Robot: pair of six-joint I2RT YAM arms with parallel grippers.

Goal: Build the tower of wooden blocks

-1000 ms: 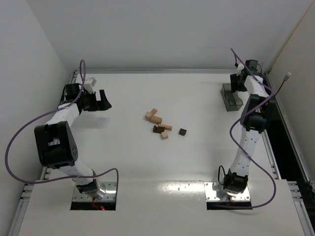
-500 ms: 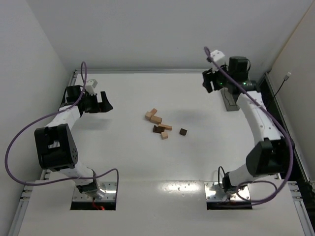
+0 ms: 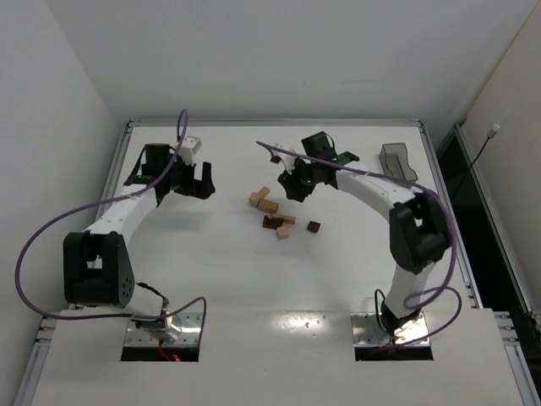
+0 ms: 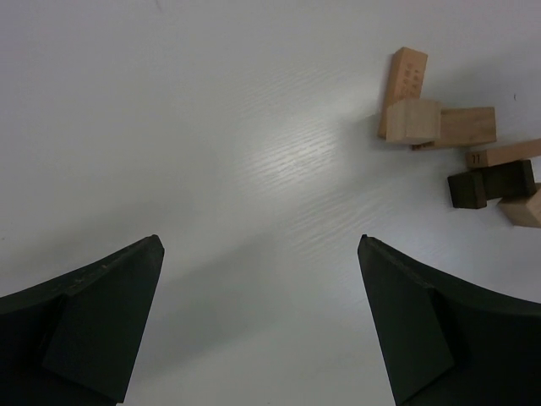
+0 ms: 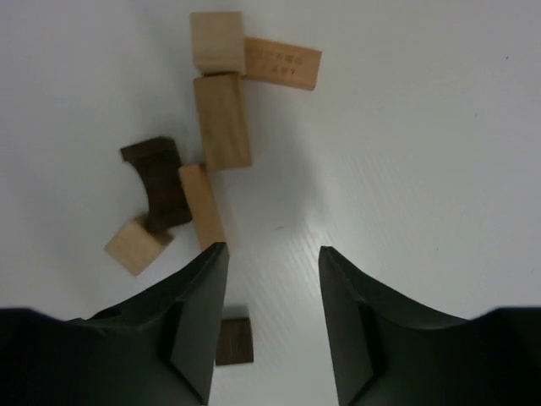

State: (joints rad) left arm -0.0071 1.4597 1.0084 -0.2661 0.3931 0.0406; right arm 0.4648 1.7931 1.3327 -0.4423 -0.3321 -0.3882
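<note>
Several wood blocks (image 3: 269, 205) lie loose in a cluster at the table's middle, tan and dark brown; no tower stands. One dark cube (image 3: 314, 227) lies apart to the right. My right gripper (image 3: 297, 189) is open and empty, hovering just behind the cluster. The right wrist view shows its open jaws (image 5: 270, 254) above the table, with a tan oblong (image 5: 222, 121) and a dark arched block (image 5: 158, 179) to their left and the dark cube (image 5: 234, 341) showing between the jaws. My left gripper (image 3: 194, 186) is open and empty, left of the cluster. The left wrist view (image 4: 260, 245) shows the blocks (image 4: 412, 118) at its upper right.
A translucent grey bin (image 3: 397, 161) stands at the back right of the table. White walls close the table at the back and left, with a rail along each side edge.
My right arm has swung from the bin at the back right across to the block cluster. My left gripper has moved right, toward the middle. The blocks have not moved.
</note>
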